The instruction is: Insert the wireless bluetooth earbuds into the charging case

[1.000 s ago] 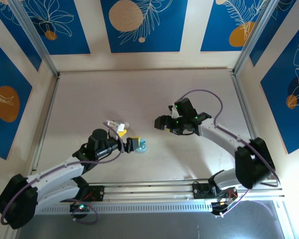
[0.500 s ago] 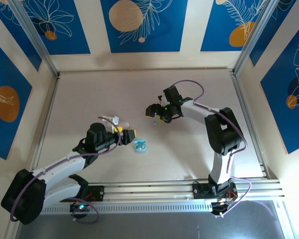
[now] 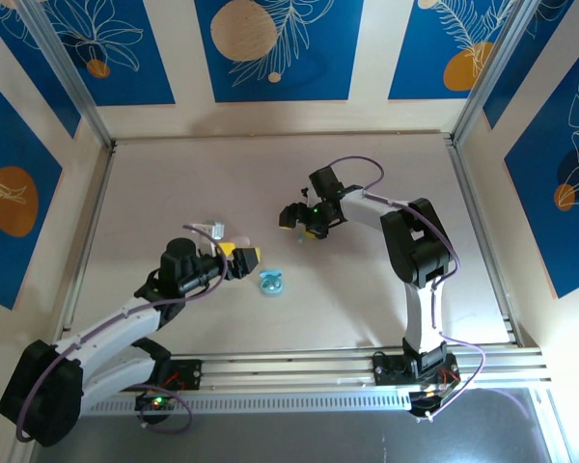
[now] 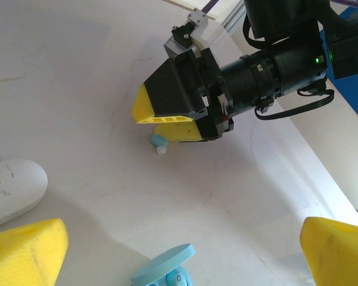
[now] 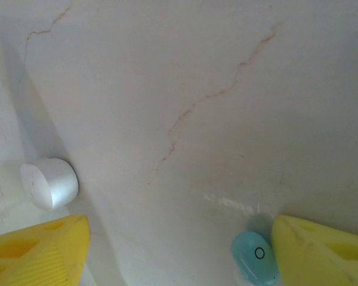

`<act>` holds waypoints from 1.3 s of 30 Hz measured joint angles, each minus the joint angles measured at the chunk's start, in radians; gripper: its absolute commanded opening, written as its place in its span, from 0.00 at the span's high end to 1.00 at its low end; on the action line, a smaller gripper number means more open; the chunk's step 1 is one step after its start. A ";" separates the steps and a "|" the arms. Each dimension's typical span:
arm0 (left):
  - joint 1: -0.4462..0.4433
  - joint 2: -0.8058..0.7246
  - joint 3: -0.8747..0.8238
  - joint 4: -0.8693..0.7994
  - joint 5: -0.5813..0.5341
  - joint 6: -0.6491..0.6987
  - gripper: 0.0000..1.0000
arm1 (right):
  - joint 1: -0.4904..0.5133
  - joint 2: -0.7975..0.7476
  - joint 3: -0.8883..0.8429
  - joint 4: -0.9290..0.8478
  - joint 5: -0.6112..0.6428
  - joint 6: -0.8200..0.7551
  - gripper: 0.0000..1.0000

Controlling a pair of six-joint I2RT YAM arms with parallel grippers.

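- Right claw [image 5: 179, 241]: jaws stand well apart and hold nothing. It hangs low over the table [image 3: 174, 183], yellow fingers either side of the work.
- Pale blue earbud [image 5: 255, 256]: lies on the table between those fingers, off centre and just beside one of them. Whether it touches that finger cannot be told.
- Small white piece [image 5: 49, 182]: rests near the opposite finger. It may be a white earbud, but this is not certain.
- Left claw [image 4: 182, 244]: fully spread and empty, waiting to the near left of the right claw.
- Blue charging case [image 3: 271, 283]: sits just right of the left claw, nearer and slightly left of the pale blue earbud. It appears to be open.
- White case [image 4: 12, 189]: lies just beside the left claw, on its far-left side.
- Step in hand, as judged: the pick of the pale blue earbud. The claw is placed but no grip is made.
- Next move, as judged: shift the right claw to centre the earbud between the fingers, lower it and close gently. Then carry the earbud near and left to the blue charging case.
- Caution: the earbud is tiny and smooth, so an off-centre squeeze may flick it aside.
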 measured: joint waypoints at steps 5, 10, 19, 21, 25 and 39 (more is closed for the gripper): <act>0.002 -0.010 -0.003 -0.001 0.001 0.000 0.00 | 0.007 -0.007 -0.019 0.019 0.004 0.001 0.20; 0.003 -0.018 -0.004 -0.003 0.001 0.000 0.00 | 0.021 -0.027 -0.047 0.039 0.019 0.007 0.20; 0.003 -0.043 -0.013 -0.007 0.000 -0.001 0.00 | 0.044 -0.065 -0.101 0.043 0.022 0.038 0.24; 0.003 -0.046 -0.014 -0.007 0.000 -0.001 0.00 | 0.044 -0.067 -0.107 0.047 0.022 0.045 0.26; 0.003 -0.050 -0.015 -0.008 0.000 -0.001 0.00 | 0.043 -0.067 -0.117 0.060 0.023 0.060 0.30; 0.003 -0.064 -0.017 -0.008 0.000 0.000 0.00 | 0.028 -0.067 -0.126 0.069 0.027 0.069 0.34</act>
